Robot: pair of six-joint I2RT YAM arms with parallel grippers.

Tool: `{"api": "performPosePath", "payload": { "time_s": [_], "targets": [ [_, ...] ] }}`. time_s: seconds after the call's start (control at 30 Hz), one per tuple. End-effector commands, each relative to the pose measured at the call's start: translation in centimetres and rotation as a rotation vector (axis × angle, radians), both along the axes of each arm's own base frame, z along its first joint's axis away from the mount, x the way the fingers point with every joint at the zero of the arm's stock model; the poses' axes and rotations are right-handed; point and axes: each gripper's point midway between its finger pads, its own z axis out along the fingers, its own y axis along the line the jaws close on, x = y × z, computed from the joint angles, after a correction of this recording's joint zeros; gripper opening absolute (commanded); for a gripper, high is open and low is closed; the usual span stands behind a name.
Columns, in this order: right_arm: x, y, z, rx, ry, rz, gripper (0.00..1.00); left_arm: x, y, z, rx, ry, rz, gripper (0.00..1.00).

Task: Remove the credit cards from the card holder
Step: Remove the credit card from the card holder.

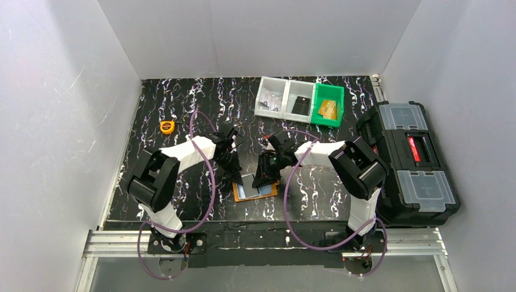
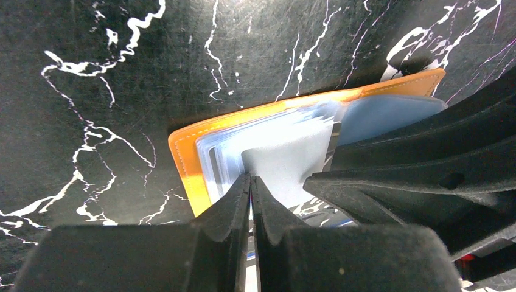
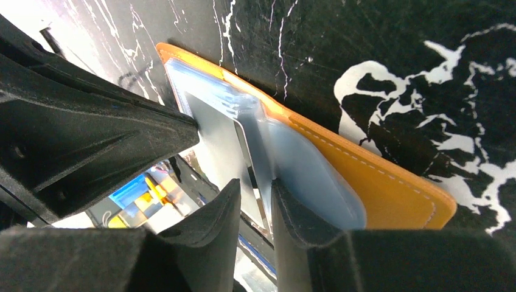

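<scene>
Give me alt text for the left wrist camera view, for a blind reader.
The left pincer is pinched shut on the edge of a pale rectangular card rising from an open orange leather-like wallet on a black white-veined tabletop. The right pincer fills the right side.

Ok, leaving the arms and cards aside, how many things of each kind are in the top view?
Clear bins: 2
Green bin: 1
Toolbox: 1
Tape measure: 1
Card holder: 1
Total: 6
</scene>
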Motion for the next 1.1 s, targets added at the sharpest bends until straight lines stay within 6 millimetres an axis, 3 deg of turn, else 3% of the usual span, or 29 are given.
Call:
{"api": "performPosePath", "payload": {
  "time_s": [0.0, 0.53, 0.93, 1.07],
  "targets": [
    [-0.2, 0.2, -0.9, 0.044, 0.03, -0.009, 0.33, -1.4, 0.8, -1.7, 0.078, 0.05, 0.002, 0.04],
    [0.4, -0.7, 0.9, 0.292, 0.093, -0.086, 0.32, -1.8, 1.9, -2.8, 0.156, 0.089, 0.02, 0.0],
    [0.5, 0.0, 0.7, 0.341, 0.138, -0.1, 0.16, -1.8, 1.9, -2.8, 0.153, 0.09, 0.016, 0.0],
    [0.8, -0.9, 0.2, 0.337, 0.136, -0.139, 0.09, -2.4, 2.6, -3.1, 0.18, 0.097, 0.019, 0.0]
  ]
}}
